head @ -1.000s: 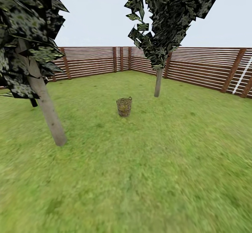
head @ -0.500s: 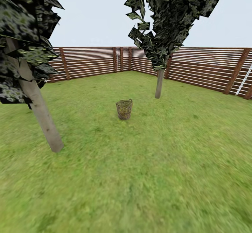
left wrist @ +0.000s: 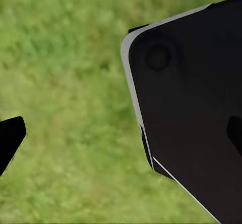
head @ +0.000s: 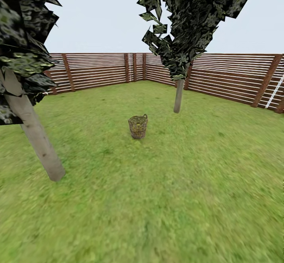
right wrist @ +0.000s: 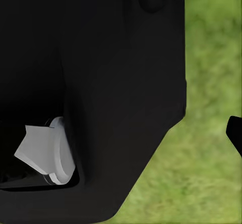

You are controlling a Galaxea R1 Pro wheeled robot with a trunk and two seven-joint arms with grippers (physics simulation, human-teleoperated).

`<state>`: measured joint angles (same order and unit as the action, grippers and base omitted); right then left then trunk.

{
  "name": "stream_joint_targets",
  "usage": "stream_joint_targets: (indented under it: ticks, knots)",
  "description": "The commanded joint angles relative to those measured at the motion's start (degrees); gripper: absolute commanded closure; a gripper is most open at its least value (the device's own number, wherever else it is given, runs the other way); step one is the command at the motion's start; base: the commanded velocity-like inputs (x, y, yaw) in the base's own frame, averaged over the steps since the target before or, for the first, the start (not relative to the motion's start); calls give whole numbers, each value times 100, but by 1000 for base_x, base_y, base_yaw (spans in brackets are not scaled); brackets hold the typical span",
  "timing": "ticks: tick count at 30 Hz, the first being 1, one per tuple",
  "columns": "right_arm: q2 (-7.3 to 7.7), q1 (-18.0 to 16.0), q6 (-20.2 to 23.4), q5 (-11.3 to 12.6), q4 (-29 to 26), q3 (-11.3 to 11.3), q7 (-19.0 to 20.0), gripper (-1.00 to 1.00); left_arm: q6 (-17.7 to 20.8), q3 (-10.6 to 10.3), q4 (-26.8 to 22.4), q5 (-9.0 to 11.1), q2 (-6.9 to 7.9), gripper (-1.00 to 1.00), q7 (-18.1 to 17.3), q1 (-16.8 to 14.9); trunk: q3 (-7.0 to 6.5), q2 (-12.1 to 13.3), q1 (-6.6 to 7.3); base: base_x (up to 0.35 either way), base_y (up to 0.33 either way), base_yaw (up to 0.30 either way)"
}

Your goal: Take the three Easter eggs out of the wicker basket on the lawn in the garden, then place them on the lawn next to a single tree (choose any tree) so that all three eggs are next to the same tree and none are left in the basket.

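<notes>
1. Left wrist view: a dark fingertip (left wrist: 9, 138) at the frame's edge over grass, beside a large black robot panel (left wrist: 196, 113); whether the left gripper is apart or together I cannot tell.
2. Right wrist view: black bodywork (right wrist: 101, 82) hides most; right gripper's state unclear too.
3. Wicker basket (head: 138, 126) stands upright on the lawn (head: 177, 200), between two trees; a yellow speck inside, eggs hard to make out.
4. Far tree (head: 178, 95) near the basket; near tree (head: 37, 140) cut off; fence (head: 98, 69) behind.

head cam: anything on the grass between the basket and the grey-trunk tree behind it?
Nothing. In the head view the stretch between the wicker basket and the tree behind it is bare lawn.
</notes>
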<state>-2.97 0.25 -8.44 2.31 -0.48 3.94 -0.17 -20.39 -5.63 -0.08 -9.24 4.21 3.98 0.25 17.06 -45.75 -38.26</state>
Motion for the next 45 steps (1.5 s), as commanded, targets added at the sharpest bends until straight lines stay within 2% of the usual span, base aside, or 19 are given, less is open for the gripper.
stream_joint_targets:
  ticks: [1,10,18,36,45]
  knots:
    - [-2,2,-17,24,-5,36,-1,-100,-18,-44,-1,-34,1,-100,42,1,2,-3,-5,340,0,-198]
    - [-2,2,-17,24,-5,37,-1,-100,-18,-44,-1,-34,1,-100,42,1,-19,-3,-5,340,0,-211]
    - [-2,2,-25,24,-13,37,-1,-100,-18,-44,-1,-34,1,-100,42,1,-22,-3,-5,340,0,-31]
    - [-2,2,-25,21,-14,28,-1,-100,-18,-44,-1,-34,1,-100,50,1,-22,-3,-5,339,-51,229]
    - [-2,2,-26,19,-20,28,-1,-100,-18,-44,-1,-34,1,-100,50,1,-22,-3,-5,322,-138,63]
